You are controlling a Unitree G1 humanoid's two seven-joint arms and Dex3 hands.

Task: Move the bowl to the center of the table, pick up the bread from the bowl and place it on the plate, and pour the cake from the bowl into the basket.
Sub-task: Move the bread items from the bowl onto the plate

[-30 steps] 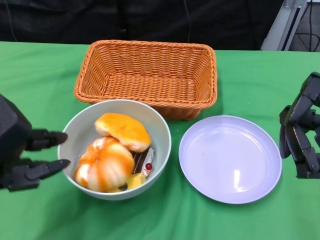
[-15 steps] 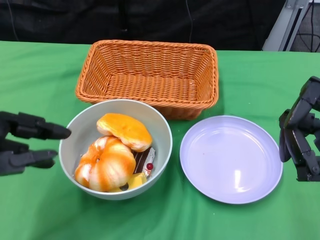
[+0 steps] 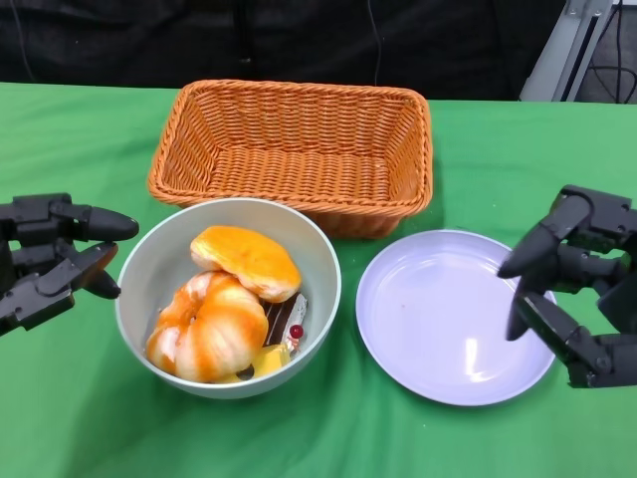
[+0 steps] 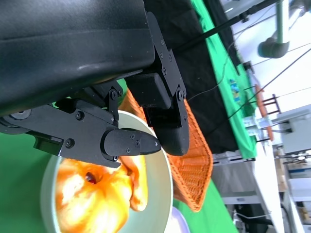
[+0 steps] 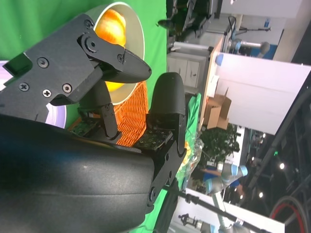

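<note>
Head view: the bowl [image 3: 228, 298] sits at lower centre-left of the frame on the green table [image 3: 80, 149], its far rim just in front of the basket [image 3: 295, 151]. In the bowl lie two orange-glazed breads: a flatter bread [image 3: 246, 261] toward the back and a round, ridged one [image 3: 206, 329] at the front left. Tucked under them at the front right is a small cake [image 3: 282, 337], yellow with a dark strip and a red dot on top. The basket, at upper centre, holds nothing. The plate [image 3: 456, 317], lower right of centre, is bare too and stands just beside the bowl without touching it.

The left hand [image 3: 55, 254] hangs at the left edge, fingers nearly closed and holding nothing, its tips near the bowl's left rim but apart from it. The right hand [image 3: 569, 284] is at the right edge, fingers apart and empty, their tips over the plate's right rim.

The left wrist view adds a close look past the fingers [image 4: 131, 143] at the bowl's rim [image 4: 165, 170] and the basket's side wall [image 4: 194, 165]. The right wrist view shows a room with shelves and boxes behind the table, which the head view does not show, and only a slice of the bowl [image 5: 127, 39].
</note>
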